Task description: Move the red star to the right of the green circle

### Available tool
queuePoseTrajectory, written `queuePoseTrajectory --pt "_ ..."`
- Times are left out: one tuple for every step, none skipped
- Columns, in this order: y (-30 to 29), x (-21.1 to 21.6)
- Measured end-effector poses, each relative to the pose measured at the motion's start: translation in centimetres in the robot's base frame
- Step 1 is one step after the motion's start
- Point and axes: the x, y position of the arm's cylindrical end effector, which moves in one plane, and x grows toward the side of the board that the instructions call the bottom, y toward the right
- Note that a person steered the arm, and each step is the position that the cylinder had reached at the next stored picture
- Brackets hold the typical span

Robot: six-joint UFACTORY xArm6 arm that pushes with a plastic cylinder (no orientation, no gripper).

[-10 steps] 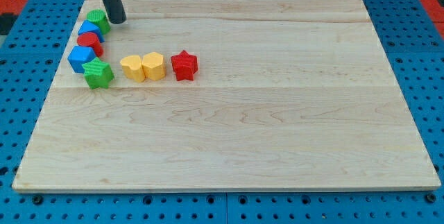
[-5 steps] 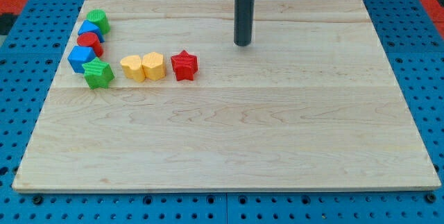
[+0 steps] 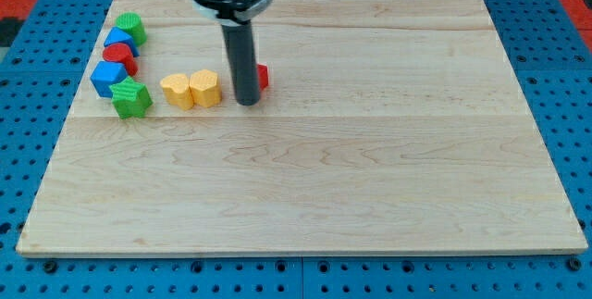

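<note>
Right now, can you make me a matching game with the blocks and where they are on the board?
Things:
1. red star
2. green circle
3. green star
4. my tip

Places:
A. top of the row of blocks at the view's left
B. mostly hidden behind the rod
C. just left of the two yellow blocks
D. on the board in front of the red star

Pairs: 1-B, 2-A, 3-C, 4-D

A pale, smooth-grained wooden counter [image 3: 370,179] carried matt plastic-looking blocks, including a red star [image 3: 263,77], beneath a dark matt rod with a metallic collar.
</note>
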Motion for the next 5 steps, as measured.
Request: queuePoseTrajectory --pt "2.5 -2.4" --pt "-3.0 -7.8" --pt "-10.4 -11.5" --pt "-12.0 -13.9" --pt "-12.0 -15.1"
